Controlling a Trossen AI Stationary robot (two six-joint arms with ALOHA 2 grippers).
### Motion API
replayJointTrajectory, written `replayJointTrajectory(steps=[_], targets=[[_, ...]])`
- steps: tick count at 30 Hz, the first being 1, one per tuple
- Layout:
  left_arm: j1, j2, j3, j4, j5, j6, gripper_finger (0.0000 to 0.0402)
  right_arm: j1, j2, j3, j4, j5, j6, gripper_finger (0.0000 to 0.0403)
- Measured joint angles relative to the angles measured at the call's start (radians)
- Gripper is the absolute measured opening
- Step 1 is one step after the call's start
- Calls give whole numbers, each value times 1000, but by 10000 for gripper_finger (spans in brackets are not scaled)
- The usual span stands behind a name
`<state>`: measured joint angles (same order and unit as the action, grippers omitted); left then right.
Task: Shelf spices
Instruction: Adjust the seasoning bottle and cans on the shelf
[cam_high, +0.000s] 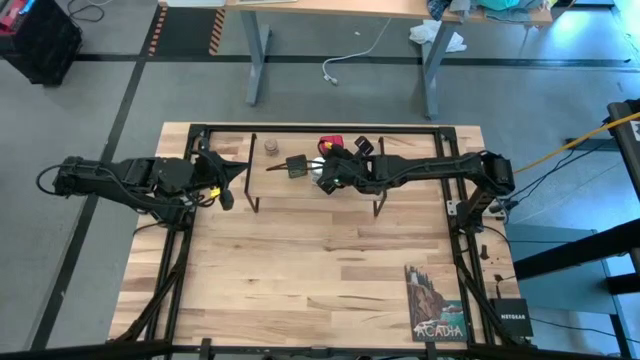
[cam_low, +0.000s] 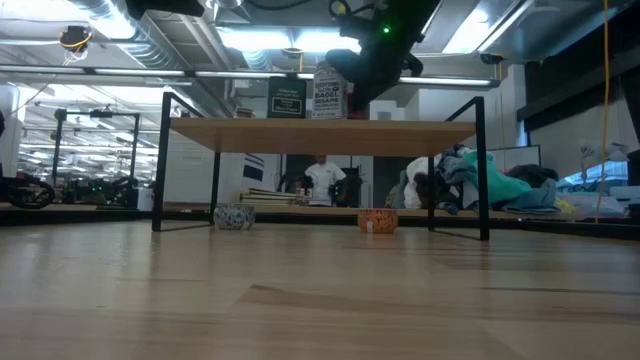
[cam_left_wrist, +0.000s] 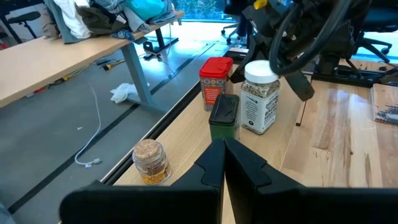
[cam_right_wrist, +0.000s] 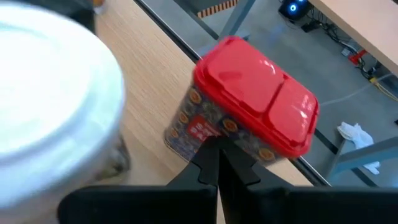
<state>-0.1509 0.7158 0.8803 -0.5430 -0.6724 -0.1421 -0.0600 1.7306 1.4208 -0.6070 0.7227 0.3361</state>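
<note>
The right hand (cam_high: 330, 172), fingers pinched together and empty, hovers beside the white-capped clear jar (cam_left_wrist: 259, 96) and red square tin (cam_right_wrist: 249, 109) on the low light-wood shelf (cam_low: 320, 131). It can keep its fingers shut and nudge the tin into line. The left hand (cam_high: 230, 178), likewise pinched together, waits by the shelf's end.

bright overhead ceiling lights glare in the low view; the near white cap (cam_right_wrist: 53, 118) looks blurred, perhaps out of focus.
</note>
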Motion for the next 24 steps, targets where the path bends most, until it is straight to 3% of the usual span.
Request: replayJointTrajectory(steps=[11,18,21,24], targets=[[0,0,0,0,0,4,4,78,-2,0,57,50,-5,0],[0,0,0,-1,0,4,4,161,-56,2,98,233,-14,0],[0,0,0,-1,0,4,4,204,-78,2,168,309,-75,0],[0,0,0,0,0,4,4,247,-79,2,321,257,-220,0]])
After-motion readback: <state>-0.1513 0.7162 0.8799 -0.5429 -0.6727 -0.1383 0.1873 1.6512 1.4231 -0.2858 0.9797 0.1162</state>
